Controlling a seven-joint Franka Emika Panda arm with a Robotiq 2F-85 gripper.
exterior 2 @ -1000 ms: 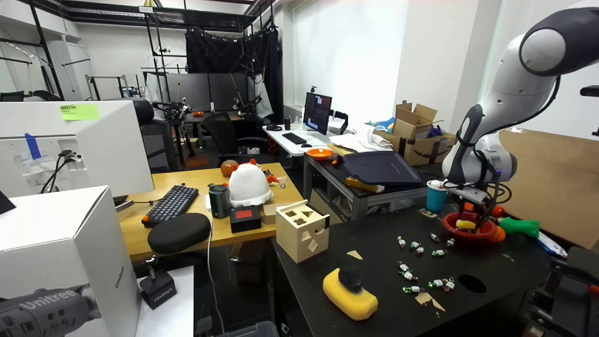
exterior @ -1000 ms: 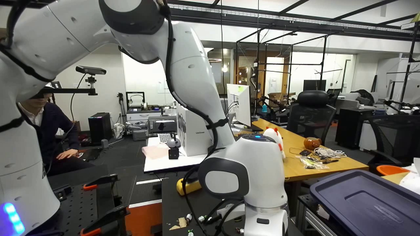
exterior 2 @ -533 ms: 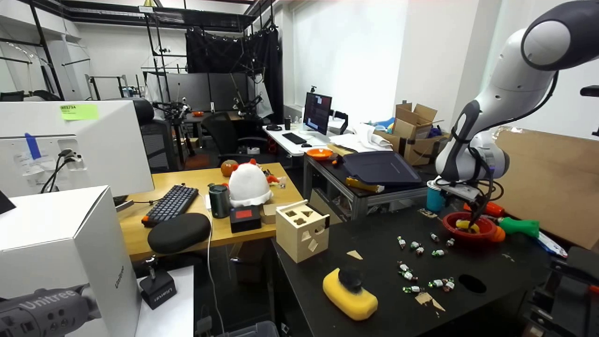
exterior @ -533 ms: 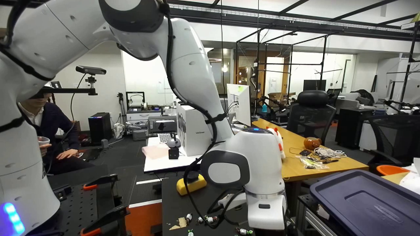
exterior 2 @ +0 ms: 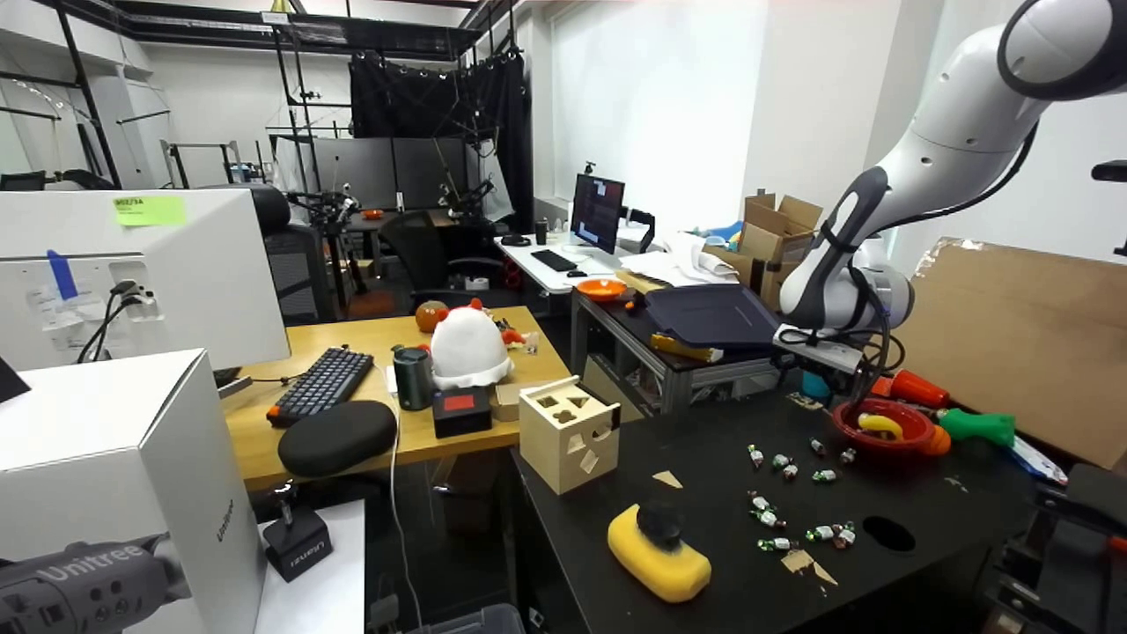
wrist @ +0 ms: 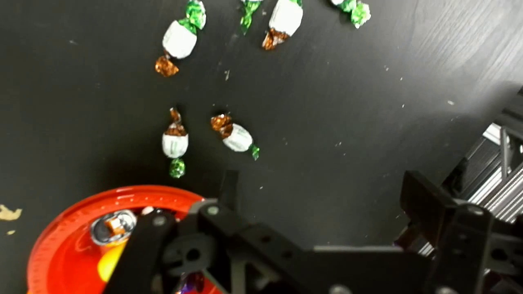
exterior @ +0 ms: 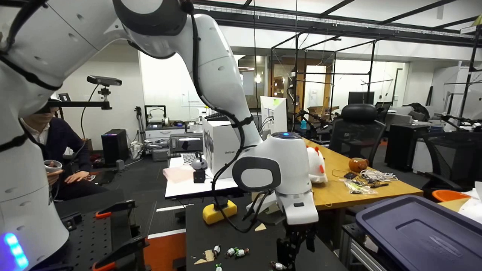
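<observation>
In the wrist view my gripper (wrist: 320, 179) stands wide open, with only black tabletop showing between its fingers. A red bowl (wrist: 118, 192) lies at lower left, partly hidden behind one finger (wrist: 229, 190). It holds a yellow piece (wrist: 107, 265) and a shiny silver-and-orange item (wrist: 114, 226). Just beyond the fingertips lie wrapped candies with white middles and green and brown ends, the nearest being a candy (wrist: 238, 138) and another candy (wrist: 175, 145). In an exterior view the gripper (exterior: 300, 256) points down above the table; elsewhere the bowl (exterior 2: 880, 449) sits beside the arm's end.
On the black table stand a yellow block with a black top (exterior 2: 659, 563), a wooden shape box (exterior 2: 568, 436) and several more candies (exterior 2: 775, 544). Near the bowl are a teal cup (exterior 2: 814, 385), a red cup (exterior 2: 920, 387) and a green toy (exterior 2: 977, 426). A seated person (exterior: 62, 139) holds a cup.
The arm has risen and drawn off from over the bowl toward its side, so the gripper now shows in an exterior view. The yellow piece in the bowl is uncovered. The person has lifted a cup.
</observation>
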